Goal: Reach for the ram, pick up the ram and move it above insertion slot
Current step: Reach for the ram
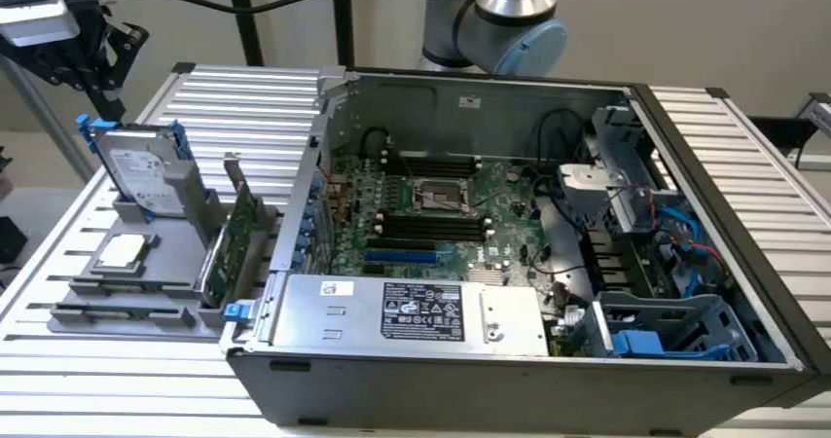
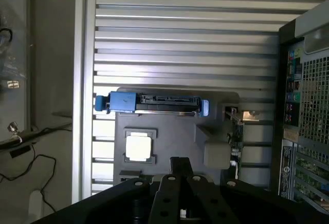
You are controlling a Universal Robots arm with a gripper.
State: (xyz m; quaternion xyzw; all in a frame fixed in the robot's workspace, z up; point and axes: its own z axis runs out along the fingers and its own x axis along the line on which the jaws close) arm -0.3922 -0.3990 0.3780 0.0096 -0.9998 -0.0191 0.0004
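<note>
Print on the power supply label (image 1: 422, 311) is too small to read.

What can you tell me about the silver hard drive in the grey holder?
The hard drive is a silver metal box framed by blue plastic rails. It stands nearly upright on its edge in a slot of the grey holder, at the exterior view's left of the open computer case.

The exterior view looks down at a slant, fairly near, into the open computer case (image 1: 520, 380) on the slatted desk (image 1: 247, 97). The wrist view faces straight down past the gripper (image 2: 180, 170) onto the grey parts holder (image 2: 175, 147). Both share that holder, its hard drive (image 2: 154, 100) and part of the case
</note>
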